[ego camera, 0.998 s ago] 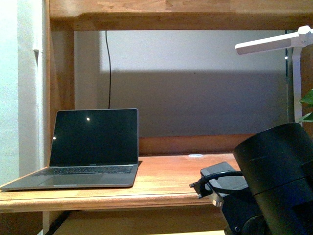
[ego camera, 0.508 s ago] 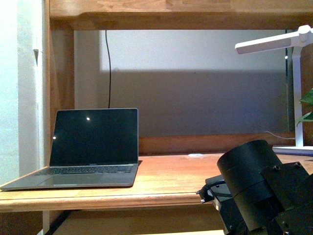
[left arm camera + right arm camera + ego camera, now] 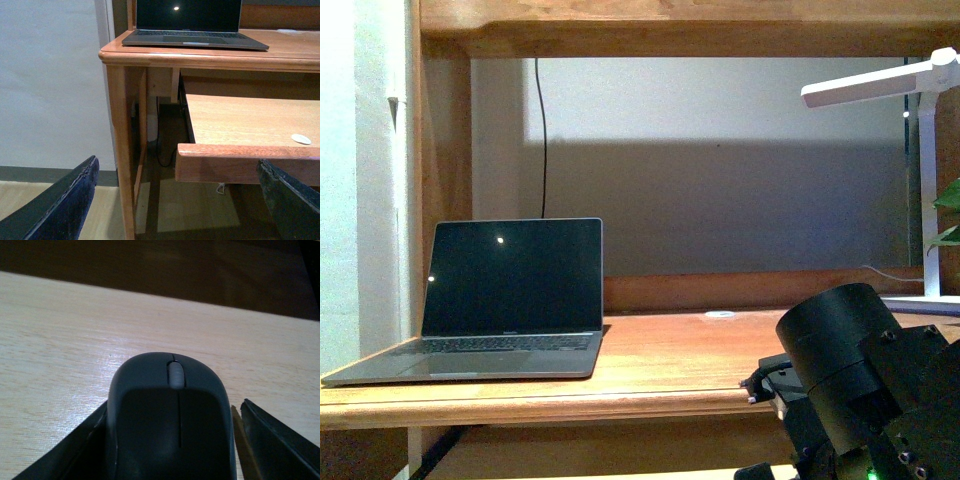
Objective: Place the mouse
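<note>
The mouse (image 3: 170,405), dark grey with a pale scroll wheel, lies on a pale wooden surface (image 3: 60,340) in the right wrist view. My right gripper (image 3: 172,445) is open around it, one finger on each side. A narrow gap shows between the mouse and one finger (image 3: 275,440). In the front view only the right arm's black body (image 3: 850,380) shows at the lower right, and the mouse is hidden. My left gripper (image 3: 177,167) is open and empty, low in front of the desk's pulled-out wooden tray (image 3: 240,150).
An open dark laptop (image 3: 505,300) stands on the left of the desk top (image 3: 660,350). A small white disc (image 3: 719,315) lies further back, and another (image 3: 301,139) on the tray. A white lamp (image 3: 920,150) stands at the right. The desk leg (image 3: 120,150) is near the left gripper.
In the front view the right arm's black body has dropped lower than in the earliest view. The laptop and the desk have not moved.
</note>
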Tool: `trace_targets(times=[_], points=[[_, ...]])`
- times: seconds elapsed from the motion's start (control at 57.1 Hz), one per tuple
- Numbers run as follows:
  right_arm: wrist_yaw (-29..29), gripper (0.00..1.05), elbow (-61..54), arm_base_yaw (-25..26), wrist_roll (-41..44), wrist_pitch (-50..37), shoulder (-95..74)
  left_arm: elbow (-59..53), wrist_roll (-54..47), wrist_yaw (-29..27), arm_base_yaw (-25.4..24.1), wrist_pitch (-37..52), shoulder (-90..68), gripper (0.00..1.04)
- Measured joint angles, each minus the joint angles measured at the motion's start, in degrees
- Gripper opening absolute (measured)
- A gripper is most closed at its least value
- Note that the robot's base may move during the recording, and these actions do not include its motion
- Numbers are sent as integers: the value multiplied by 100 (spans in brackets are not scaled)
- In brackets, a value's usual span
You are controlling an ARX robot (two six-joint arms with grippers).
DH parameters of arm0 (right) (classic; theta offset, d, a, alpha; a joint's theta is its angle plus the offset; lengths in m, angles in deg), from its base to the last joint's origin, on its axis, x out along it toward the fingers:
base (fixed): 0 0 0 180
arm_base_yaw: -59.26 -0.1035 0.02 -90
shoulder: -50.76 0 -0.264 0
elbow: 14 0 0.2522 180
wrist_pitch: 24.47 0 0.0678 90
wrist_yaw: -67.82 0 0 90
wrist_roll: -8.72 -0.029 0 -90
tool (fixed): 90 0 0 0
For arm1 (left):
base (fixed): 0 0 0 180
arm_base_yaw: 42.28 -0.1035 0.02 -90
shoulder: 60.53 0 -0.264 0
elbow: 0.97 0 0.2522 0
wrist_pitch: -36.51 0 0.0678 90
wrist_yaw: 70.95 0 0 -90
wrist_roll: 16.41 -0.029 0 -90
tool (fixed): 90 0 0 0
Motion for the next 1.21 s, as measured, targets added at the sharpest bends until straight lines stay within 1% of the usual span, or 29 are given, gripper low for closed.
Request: trace_targets(times=[0.035,0.123,0.42,0.63,0.753,0.928,0.998,1.138,1.208], points=[[11,61,-2,9,0,4,11,0,0,0,0,0,0,97],[46,59,-4,39,-26,52,85,0,0,0,0,0,0,97],[160,59,48,74,-70,393,1062,0,0,0,0,0,0,97],[179,59,826,-7,-72,704,1274,0,0,0,0,0,0,97],[44,59,1648,-208,-52,935,802,0,2,0,0,0,0,97],[-203,59,3106,-507,83,1241,-328,0,0,0,0,0,0,97],[-380,59,3980,-595,234,1451,-981,0,0,0,0,0,0,97],[-673,59,5814,-616,474,1906,-2321,0,0,0,0,0,0,97],[-789,59,6516,-616,623,2065,-2861,0,0,0,0,0,0,97]])
